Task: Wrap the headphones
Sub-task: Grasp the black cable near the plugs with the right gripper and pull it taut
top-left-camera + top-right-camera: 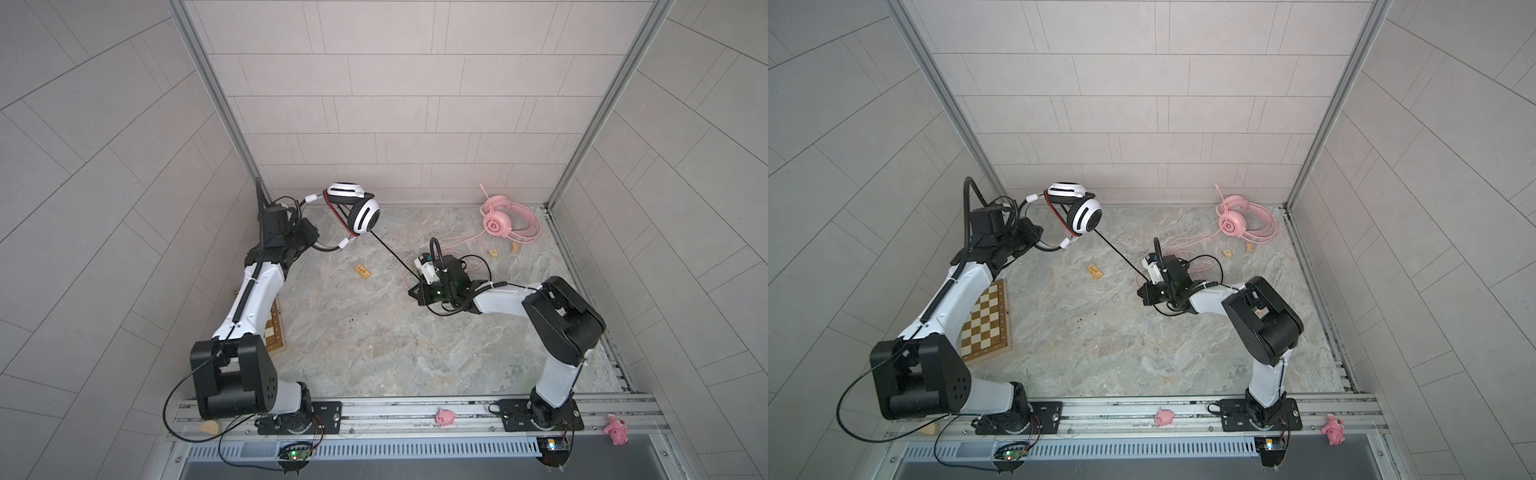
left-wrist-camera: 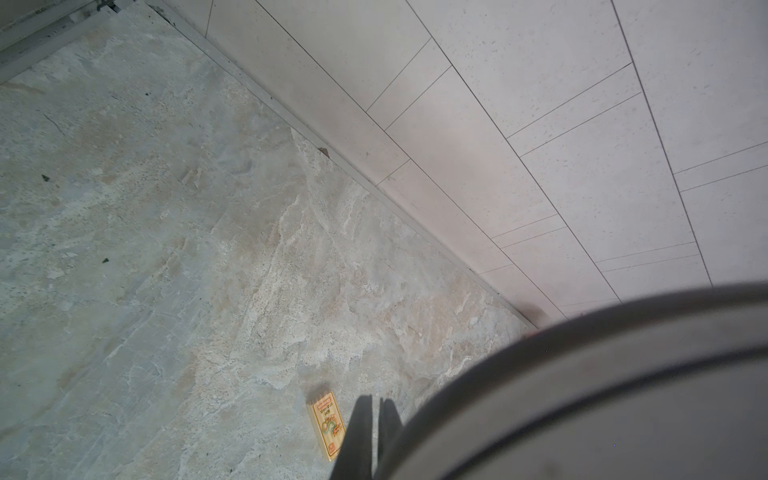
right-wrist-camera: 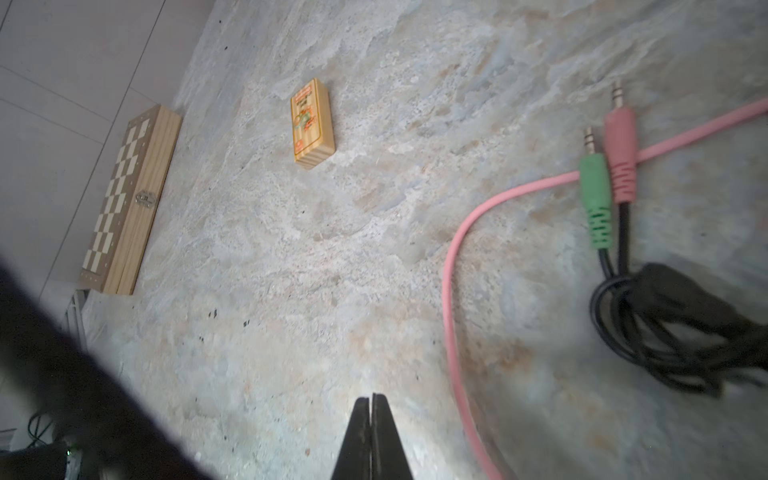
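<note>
While the left end effector (image 2: 376, 419) clamps the white headphones (image 1: 363, 216) aloft, the right end effector (image 3: 371, 401) is clenched shut.
Black cable (image 1: 392, 255) runs taut to it; right arm (image 1: 503, 299) stretched low; pink headphones (image 1: 498, 220) on the counter (image 1: 353, 332).

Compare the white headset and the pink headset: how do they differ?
The white headset is black-striped and raised off the table; the pink headset is all pink and lies on it. The white one's black cable runs taut to the right gripper; the pink cable lies slack. Both are wired over-ear sets.
</note>
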Tool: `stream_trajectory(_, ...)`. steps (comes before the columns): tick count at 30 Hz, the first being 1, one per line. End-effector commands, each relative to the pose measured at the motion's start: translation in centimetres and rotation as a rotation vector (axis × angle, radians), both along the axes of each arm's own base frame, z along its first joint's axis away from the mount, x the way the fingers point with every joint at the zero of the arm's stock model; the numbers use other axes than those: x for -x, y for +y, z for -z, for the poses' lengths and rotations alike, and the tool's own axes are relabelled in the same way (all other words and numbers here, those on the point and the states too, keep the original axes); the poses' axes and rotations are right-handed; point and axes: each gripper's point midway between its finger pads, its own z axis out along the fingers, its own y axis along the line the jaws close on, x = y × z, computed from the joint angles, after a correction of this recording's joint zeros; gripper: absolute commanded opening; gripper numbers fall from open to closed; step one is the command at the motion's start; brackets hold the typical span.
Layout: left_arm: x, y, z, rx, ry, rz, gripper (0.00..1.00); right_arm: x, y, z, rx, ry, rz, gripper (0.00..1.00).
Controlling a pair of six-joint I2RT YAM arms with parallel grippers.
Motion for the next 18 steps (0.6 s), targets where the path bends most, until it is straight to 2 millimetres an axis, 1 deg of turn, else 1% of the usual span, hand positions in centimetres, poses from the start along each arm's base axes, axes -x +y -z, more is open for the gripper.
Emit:
stream_trajectory(1, -1.1, 0.2, -3.3, 0.044, -0.126, -0.011, 0.0, 3.2, -1.3, 0.1, 0.138, 0.013, -0.039, 0.0)
stream_trajectory(7, -1.2, 0.6, -2.4, 0.018, -0.081, -0.023, 0.0, 6.9, -0.3, -1.8, 0.255, -0.033, -0.168, 0.0)
stream_trajectory(11, -0.7, 1.5, -1.5, -0.027, -0.038, -0.066, 0.0, 8.6, 0.6, -3.5, 0.331, -0.094, -0.244, 0.0)
stream_trajectory(14, -0.3, 1.6, 0.2, -0.107, 0.025, -0.102, 0.0, 9.1, 1.8, -6.0, 0.292, -0.122, -0.273, 0.0)
stream_trajectory(18, -0.4, -0.2, 1.9, -0.231, 0.127, -0.051, 0.0, 8.9, 2.7, -10.1, 0.227, -0.205, -0.28, 0.0)
